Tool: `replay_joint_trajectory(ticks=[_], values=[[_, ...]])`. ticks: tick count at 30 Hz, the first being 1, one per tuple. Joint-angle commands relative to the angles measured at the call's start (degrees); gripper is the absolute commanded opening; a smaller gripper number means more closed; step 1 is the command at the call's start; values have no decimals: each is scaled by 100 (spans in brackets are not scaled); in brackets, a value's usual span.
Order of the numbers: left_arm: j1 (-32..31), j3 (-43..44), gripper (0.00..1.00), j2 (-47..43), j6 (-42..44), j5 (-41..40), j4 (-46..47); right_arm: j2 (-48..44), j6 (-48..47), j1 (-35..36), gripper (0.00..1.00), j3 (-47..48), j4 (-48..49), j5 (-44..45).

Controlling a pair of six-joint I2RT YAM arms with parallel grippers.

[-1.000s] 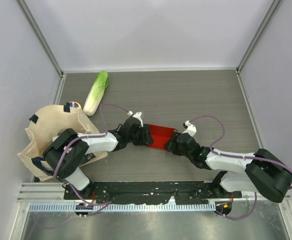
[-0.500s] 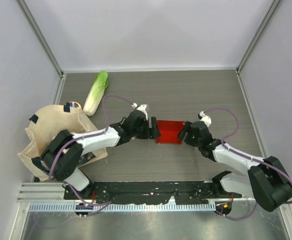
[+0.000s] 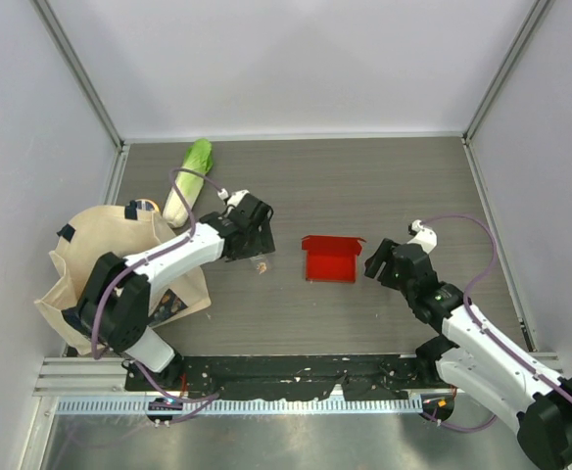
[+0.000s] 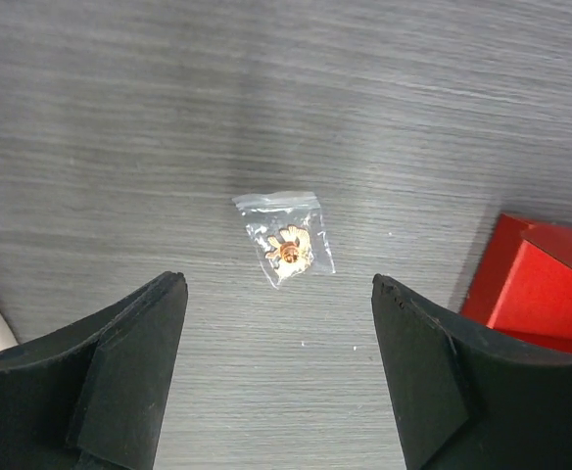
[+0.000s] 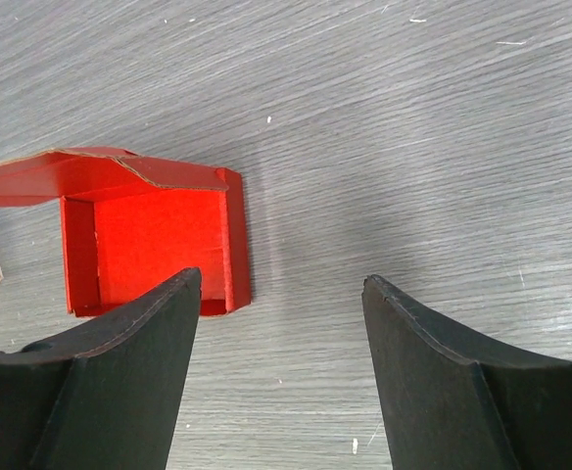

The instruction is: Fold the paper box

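The red paper box (image 3: 331,259) lies alone on the grey table, an open tray shape with raised side walls and one long flap standing along its far edge. In the right wrist view the paper box (image 5: 154,245) sits ahead and left of my fingers. In the left wrist view only a corner of the paper box (image 4: 541,289) shows, at the right edge. My left gripper (image 3: 257,247) (image 4: 278,284) hangs open to the left of the box, holding nothing. Just right of the box, my right gripper (image 3: 377,262) (image 5: 281,279) is open and empty.
A small clear plastic bag (image 3: 261,264) (image 4: 286,245) with an orange item lies just ahead of the left fingers. A beige tote bag (image 3: 110,264) sits at the left, a napa cabbage (image 3: 188,181) behind it. Grey walls enclose the table; a metal rail (image 3: 296,401) runs along the near edge.
Both grippers opened and let go of the paper box. The left arm drew back to the left, the right arm to the right. The box now lies free on the table.
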Motion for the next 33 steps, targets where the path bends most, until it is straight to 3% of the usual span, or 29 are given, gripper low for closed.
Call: replay_joint_trajectory(ticks=[1, 8, 15, 25, 33], values=[[-40, 527, 79, 592, -984, -273, -765, -52, -91, -9, 71, 187, -216, -163], [-49, 1081, 71, 1420, -1416, -299, -1136, -218, -47, -17, 70, 82, -216, -208], [-128, 1195, 59, 1754, -1697, -291, -1171, -342, -108, -18, 70, 46, -198, -190], [-304, 1196, 50, 2142, -1882, -343, -1242, -386, -100, -17, 70, -33, -93, -199], [-313, 923, 18, 1808, -1812, -738, -1285, -474, -91, -9, 70, -68, -84, -164]])
